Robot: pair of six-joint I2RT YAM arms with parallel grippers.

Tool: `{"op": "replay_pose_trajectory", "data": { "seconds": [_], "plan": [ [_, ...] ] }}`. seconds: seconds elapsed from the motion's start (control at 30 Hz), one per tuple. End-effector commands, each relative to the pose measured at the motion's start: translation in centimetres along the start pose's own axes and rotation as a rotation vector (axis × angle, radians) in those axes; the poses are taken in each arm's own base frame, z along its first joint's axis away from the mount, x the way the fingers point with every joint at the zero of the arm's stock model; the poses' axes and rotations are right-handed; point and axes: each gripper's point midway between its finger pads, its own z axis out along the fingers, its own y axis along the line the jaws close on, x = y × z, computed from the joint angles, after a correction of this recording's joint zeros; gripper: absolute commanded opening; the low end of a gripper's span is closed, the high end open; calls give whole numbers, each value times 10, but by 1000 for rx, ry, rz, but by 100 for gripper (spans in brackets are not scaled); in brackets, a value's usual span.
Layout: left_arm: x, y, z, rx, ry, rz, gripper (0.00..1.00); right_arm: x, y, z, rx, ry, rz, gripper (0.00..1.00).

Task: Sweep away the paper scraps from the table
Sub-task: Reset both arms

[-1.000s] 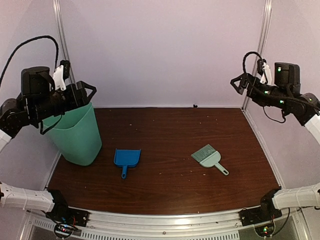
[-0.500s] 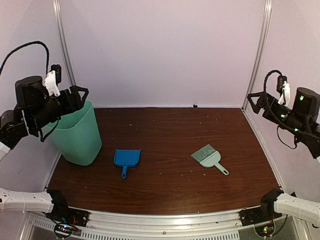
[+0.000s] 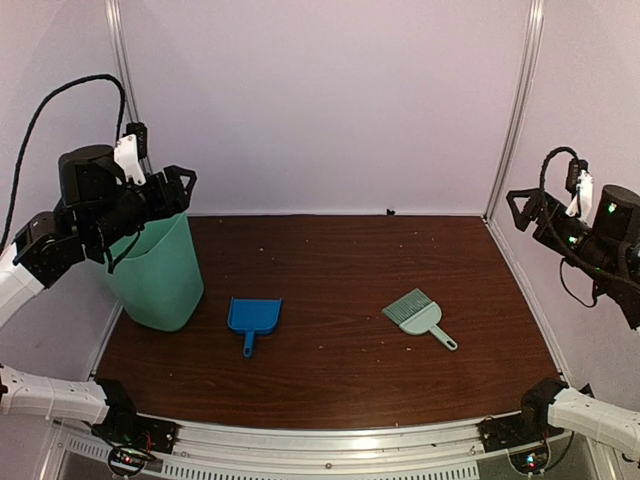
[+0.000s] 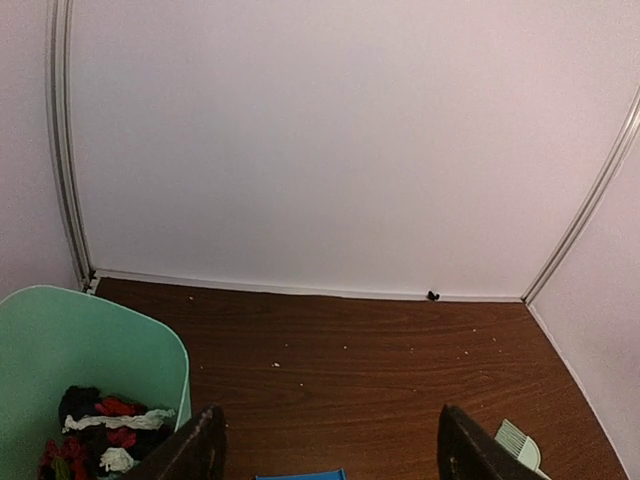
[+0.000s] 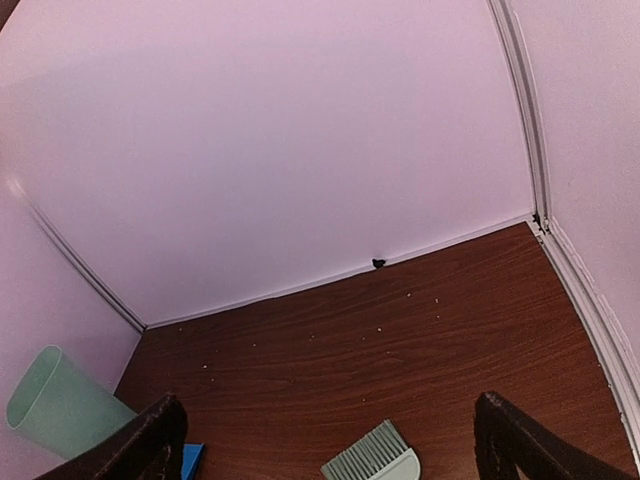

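Crumpled paper scraps (image 4: 100, 432) in red, white and black lie inside the mint-green bin (image 4: 90, 345). One small black scrap (image 3: 389, 211) sits against the back wall of the table (image 3: 330, 375); it also shows in the left wrist view (image 4: 432, 295) and the right wrist view (image 5: 378, 263). Tiny white crumbs dot the far half of the table. My left gripper (image 3: 178, 186) is raised over the bin's rim, open and empty. My right gripper (image 3: 521, 207) is raised at the far right, open and empty. Both wrist views show jaws wide apart.
The bin (image 3: 155, 270) stands at the table's left edge. A blue dustpan (image 3: 253, 317) lies right of it. A pale green hand brush (image 3: 415, 312) lies right of centre, bristles toward the back; it shows in the right wrist view (image 5: 375, 458).
My left arm pulled back to the left, then returned up and right over the bin's rim. My right arm drew back to the right and lower. The dustpan and brush have not moved.
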Motion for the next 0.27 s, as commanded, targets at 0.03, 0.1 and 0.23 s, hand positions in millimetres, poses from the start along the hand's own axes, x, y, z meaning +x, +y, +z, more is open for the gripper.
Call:
{"op": "replay_pose_trajectory", "data": {
  "seconds": [0.03, 0.1, 0.23],
  "plan": [
    [-15, -5, 3, 5, -55, -8, 98, 0, -5, 3, 29, -7, -7, 100],
    [-14, -5, 4, 3, -52, -5, 98, 1, -5, 4, 30, -6, -7, 100],
    [-13, -5, 6, 2, -47, 2, 98, 2, -5, 8, 35, 4, -5, 100]
  ]
}}
